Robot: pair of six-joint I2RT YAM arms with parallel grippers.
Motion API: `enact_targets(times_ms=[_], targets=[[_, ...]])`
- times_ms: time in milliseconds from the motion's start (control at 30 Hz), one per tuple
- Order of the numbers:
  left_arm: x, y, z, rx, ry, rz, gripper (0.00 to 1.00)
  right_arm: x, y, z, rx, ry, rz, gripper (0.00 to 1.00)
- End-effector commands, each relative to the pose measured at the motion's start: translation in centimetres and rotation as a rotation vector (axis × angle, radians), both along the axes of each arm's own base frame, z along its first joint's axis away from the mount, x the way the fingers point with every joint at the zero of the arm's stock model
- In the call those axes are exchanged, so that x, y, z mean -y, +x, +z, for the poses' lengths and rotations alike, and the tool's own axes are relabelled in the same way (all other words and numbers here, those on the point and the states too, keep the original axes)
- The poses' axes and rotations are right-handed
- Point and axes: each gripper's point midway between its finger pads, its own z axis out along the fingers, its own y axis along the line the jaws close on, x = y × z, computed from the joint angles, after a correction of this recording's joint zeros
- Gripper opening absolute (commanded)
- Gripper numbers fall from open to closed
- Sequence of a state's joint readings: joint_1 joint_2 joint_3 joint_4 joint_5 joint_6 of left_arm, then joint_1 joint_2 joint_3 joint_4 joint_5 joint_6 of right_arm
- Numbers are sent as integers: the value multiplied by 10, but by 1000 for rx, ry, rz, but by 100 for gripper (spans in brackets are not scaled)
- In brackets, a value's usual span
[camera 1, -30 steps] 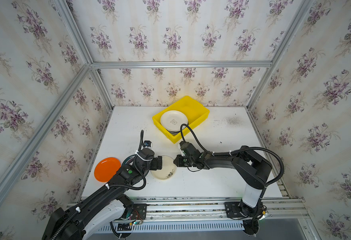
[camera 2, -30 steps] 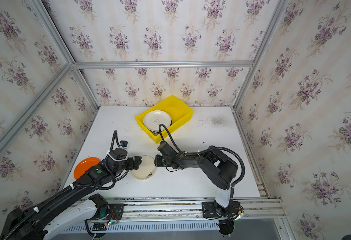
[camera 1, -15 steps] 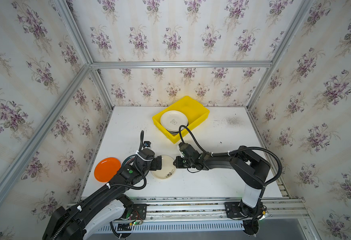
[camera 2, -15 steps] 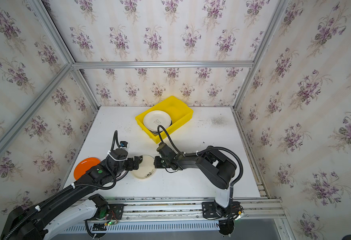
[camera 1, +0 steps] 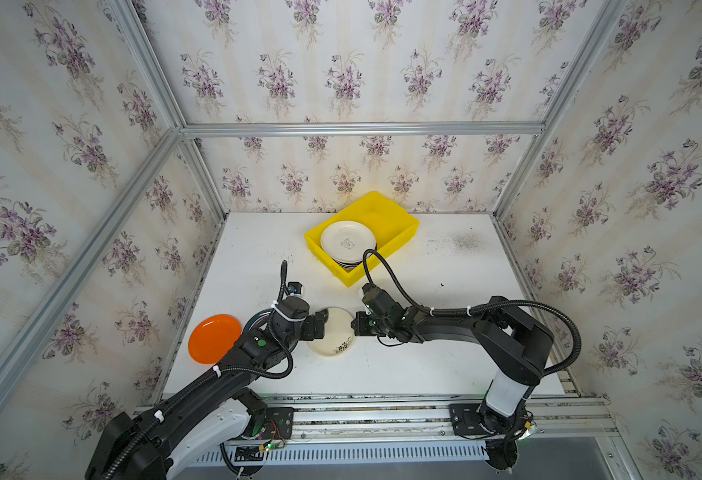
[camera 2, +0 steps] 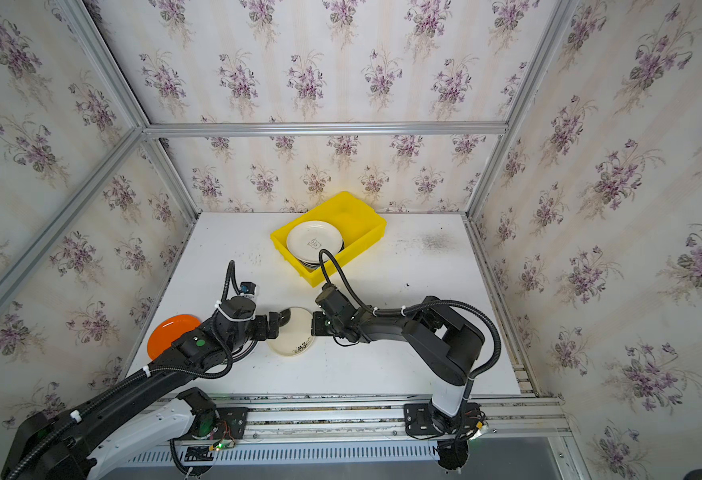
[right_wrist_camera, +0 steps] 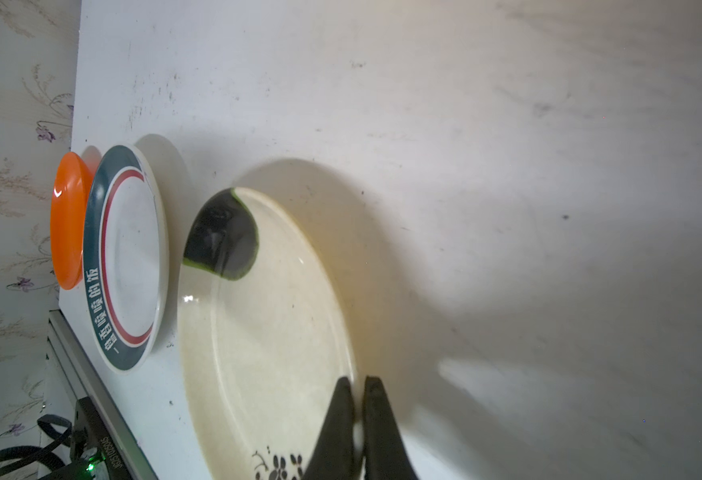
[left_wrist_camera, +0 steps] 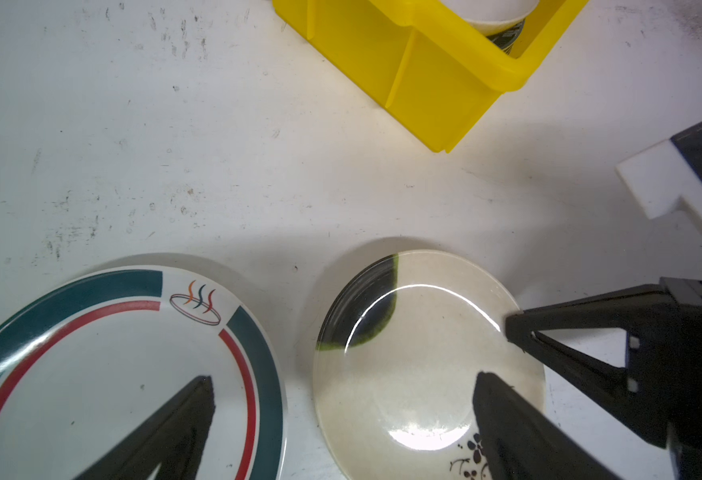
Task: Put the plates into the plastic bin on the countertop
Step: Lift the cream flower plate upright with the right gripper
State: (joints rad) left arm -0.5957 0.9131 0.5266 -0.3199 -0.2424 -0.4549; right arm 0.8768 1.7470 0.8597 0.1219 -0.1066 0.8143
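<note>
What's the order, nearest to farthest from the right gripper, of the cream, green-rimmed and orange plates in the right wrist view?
1. cream plate, its rim in the right gripper.
2. green-rimmed plate, just beyond.
3. orange plate, behind that one.

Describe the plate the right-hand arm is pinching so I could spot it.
From the yellow bin at the back of the white countertop, come forward to the row of three plates. It is the cream plate nearest the right gripper; unlike the green-rimmed plate and orange plate, it has a dark glazed patch and black flowers.
</note>
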Motion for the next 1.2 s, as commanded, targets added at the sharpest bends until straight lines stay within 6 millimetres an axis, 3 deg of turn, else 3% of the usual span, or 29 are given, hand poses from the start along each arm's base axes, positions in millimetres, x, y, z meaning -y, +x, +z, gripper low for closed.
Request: enact_targets(times_ms=[0,267,400,700,900,1167], targets=[[12,2,10,24,-60,-34,100,17,4,4,34,-48,-61,0],[34,-5,10,1,-135,-144,100,56,3,25,132,-39,-191,0],[48,-14,10,-15,-227,-197,100,81,2,45,198,-90,-230,0],[56,-28,12,-21,-324,-241,100,123,6,118,388,-134,-315,0],[52,-39,-2,-56,-363,-216,100,127,21,163,483,-172,-342,0],[45,-47,0,-5,-373,-230,100,90,64,192,532,-160,-292,0]])
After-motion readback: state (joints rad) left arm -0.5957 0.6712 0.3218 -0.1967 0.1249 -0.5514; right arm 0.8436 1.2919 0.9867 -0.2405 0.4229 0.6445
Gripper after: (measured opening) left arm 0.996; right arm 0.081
